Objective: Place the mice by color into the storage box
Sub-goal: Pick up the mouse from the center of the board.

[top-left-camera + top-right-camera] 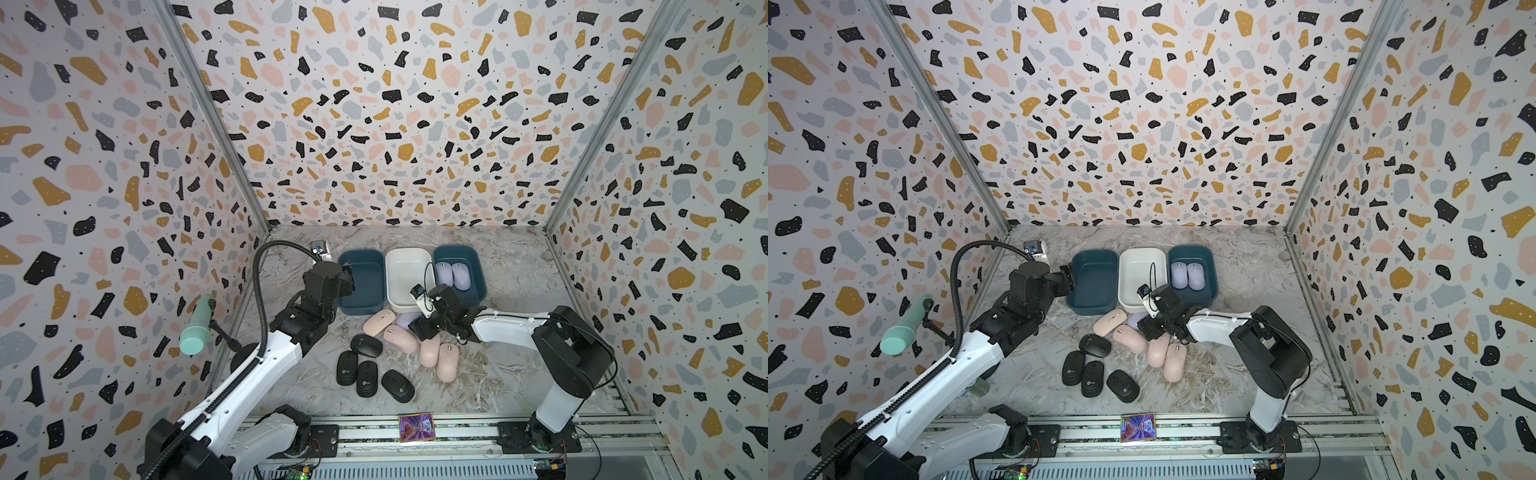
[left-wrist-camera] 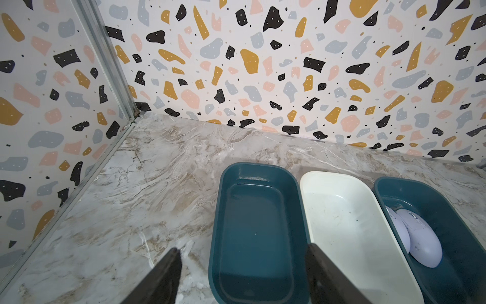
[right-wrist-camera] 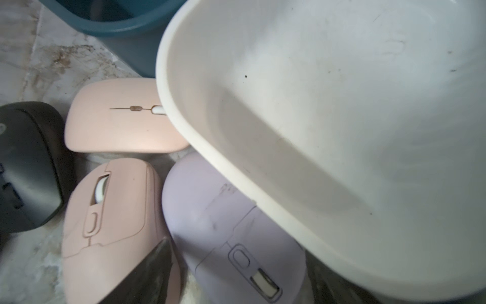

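Three storage boxes stand in a row at the back: a teal box [image 1: 361,305], a white box [image 1: 405,303] and a second teal box [image 1: 478,286] holding two lilac mice [image 1: 453,274]. A third lilac mouse [image 3: 231,237] lies on the table against the white box's near wall. My right gripper [image 3: 240,252] is open low over it, one finger on each side. Several pale pink mice [image 1: 401,338] and several black mice [image 1: 367,378] lie in front of the boxes. My left gripper [image 2: 244,247] hangs open over the near end of the first teal box [image 2: 214,237], holding nothing.
A mint-green cylinder [image 1: 197,324] on a black stand sticks out by the left wall. A small lit screen [image 1: 416,427] sits on the front rail. Patterned walls close in the marble table [image 1: 498,374] on three sides.
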Tool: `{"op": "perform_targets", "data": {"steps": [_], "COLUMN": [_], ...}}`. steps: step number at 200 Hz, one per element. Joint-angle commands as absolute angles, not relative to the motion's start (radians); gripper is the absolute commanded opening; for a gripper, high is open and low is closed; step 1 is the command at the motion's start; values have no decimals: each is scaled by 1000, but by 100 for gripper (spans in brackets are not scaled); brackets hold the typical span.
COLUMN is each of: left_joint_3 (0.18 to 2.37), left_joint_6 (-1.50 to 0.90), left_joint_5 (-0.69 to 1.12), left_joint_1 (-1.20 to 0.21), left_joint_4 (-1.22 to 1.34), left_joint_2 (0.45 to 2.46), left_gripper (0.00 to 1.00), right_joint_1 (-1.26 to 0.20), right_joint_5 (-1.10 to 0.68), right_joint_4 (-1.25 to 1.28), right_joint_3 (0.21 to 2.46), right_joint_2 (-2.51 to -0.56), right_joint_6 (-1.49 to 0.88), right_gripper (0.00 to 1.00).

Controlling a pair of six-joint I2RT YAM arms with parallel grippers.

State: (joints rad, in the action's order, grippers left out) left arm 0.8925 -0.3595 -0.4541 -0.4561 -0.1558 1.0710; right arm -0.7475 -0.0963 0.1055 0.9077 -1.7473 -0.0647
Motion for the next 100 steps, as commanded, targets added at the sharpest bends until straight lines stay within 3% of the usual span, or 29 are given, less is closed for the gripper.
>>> {"op": "perform_targets", "data": {"steps": [1,100], "left_joint_3": [876,868], "left_joint_6": [-354,-348], "left_joint_5": [-464,-471], "left_joint_1": [-462,-462], "left_joint_4": [-141,-135], "left_joint_2": [1056,1066], "left_gripper": [73,73], "right_joint_1": [-749,-746], "right_joint_5": [-95,-136], "right_joint_4": [88,79], "right_joint_3": [939,953], "right_joint_2": [-1767,-1818], "right_joint_6": [-40,-20], "right_gripper": [81,79]}}
